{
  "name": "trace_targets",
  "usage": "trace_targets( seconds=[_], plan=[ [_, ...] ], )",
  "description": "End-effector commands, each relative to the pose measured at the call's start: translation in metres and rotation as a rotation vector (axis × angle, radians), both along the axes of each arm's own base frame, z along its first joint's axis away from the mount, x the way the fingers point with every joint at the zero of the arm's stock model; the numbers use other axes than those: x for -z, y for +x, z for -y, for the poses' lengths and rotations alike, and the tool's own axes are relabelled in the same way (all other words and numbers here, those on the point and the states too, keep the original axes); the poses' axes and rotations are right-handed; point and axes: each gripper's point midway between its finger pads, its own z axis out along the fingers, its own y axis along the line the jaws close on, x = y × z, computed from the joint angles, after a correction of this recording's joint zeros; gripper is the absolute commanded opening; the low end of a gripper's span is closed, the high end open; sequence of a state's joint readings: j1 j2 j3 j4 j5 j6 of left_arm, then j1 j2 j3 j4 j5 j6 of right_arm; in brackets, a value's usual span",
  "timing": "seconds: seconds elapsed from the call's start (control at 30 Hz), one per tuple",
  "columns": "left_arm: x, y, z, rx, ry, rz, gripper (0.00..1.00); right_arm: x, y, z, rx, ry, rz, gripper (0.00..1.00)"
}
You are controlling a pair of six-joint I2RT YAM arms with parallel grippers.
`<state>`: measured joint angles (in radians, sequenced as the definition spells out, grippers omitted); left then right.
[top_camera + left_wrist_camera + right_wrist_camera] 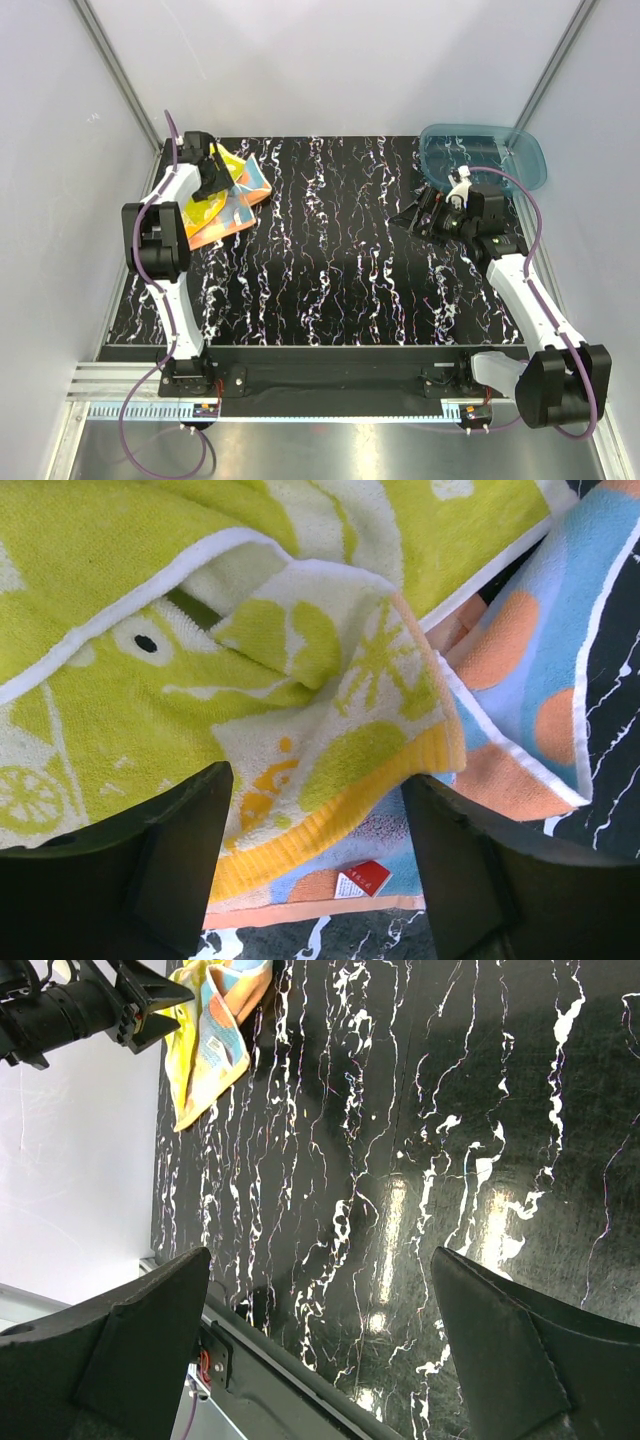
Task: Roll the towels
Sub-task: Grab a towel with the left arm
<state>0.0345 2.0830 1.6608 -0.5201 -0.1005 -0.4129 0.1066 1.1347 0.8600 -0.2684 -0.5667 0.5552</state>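
Top view: both towels are piled at the far-left corner of the black marbled table (340,270), right by its left edge. The yellow towel (203,210) is on top and bunched. The orange towel (248,190) lies under it, sticking out to the right. The left gripper (212,178) is over the pile, close to the left wall (60,200), so room is tight on that side. The right gripper (422,214) is at far right, well apart from the towels, just beside the near rim of the teal plastic bin (533,160). There's a wide stretch of bare tabletop between the arms.

Left wrist view: fingers (150,860) apart, nothing clamped, straddling the yellow towel's folded-over corner and its darker yellow hem. The print is lemon slices and pale shapes, with a white border edge across the top. The orange towel sits below, with light-blue patches and a white edge on the right. There's a small red tag (362,879) with white print at the orange towel's edge, too small to read. Can't tell whether the fingertips touch cloth.

Right wrist view: fingers (130,1350) spread wide, holding nothing, over bare table. The table's near edge runs across the lower left. The towels show at top left, with the left gripper beside them.
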Motion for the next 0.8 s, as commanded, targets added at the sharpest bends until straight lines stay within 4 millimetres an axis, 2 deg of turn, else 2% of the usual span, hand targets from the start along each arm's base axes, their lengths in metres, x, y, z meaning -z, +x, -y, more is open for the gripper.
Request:
trace_targets(
  seconds=[0.0,0.17,0.2,0.33,0.4,0.43,0.6,0.63,0.73,0.77],
  plan=[
    [-0.017,0.01,0.0,0.0,-0.021,0.068,0.67,-0.019,0.005,-0.006,-0.029,-0.004,0.067,1.0],
    [-0.01,0.011,0.001,0.007,-0.023,0.056,0.41,-0.018,0.004,-0.005,-0.028,-0.008,0.064,1.0],
    [-0.01,0.011,0.001,0.009,-0.024,0.057,0.32,-0.018,0.004,-0.005,-0.028,-0.009,0.065,1.0],
    [-0.009,0.012,0.004,0.024,-0.034,0.057,0.22,-0.015,0.004,-0.005,-0.027,-0.013,0.058,1.0],
    [-0.012,0.014,0.007,0.041,-0.045,0.068,0.12,-0.015,0.003,-0.005,-0.028,-0.013,0.057,1.0],
    [-0.014,0.015,0.008,0.046,-0.049,0.072,0.0,-0.015,0.004,-0.005,-0.028,-0.015,0.059,1.0],
    [-0.03,0.015,0.014,0.072,-0.058,0.107,0.0,-0.012,0.004,-0.004,-0.025,-0.02,0.048,1.0],
    [-0.041,0.015,0.015,0.072,-0.058,0.129,0.0,-0.013,0.004,-0.004,-0.024,-0.021,0.049,1.0],
    [-0.059,0.008,0.016,0.066,-0.044,0.136,0.0,-0.015,0.004,-0.003,-0.019,-0.025,0.049,1.0],
    [-0.073,0.002,0.016,0.059,-0.029,0.146,0.0,-0.018,0.003,-0.003,-0.021,-0.025,0.053,1.0]
  ],
)
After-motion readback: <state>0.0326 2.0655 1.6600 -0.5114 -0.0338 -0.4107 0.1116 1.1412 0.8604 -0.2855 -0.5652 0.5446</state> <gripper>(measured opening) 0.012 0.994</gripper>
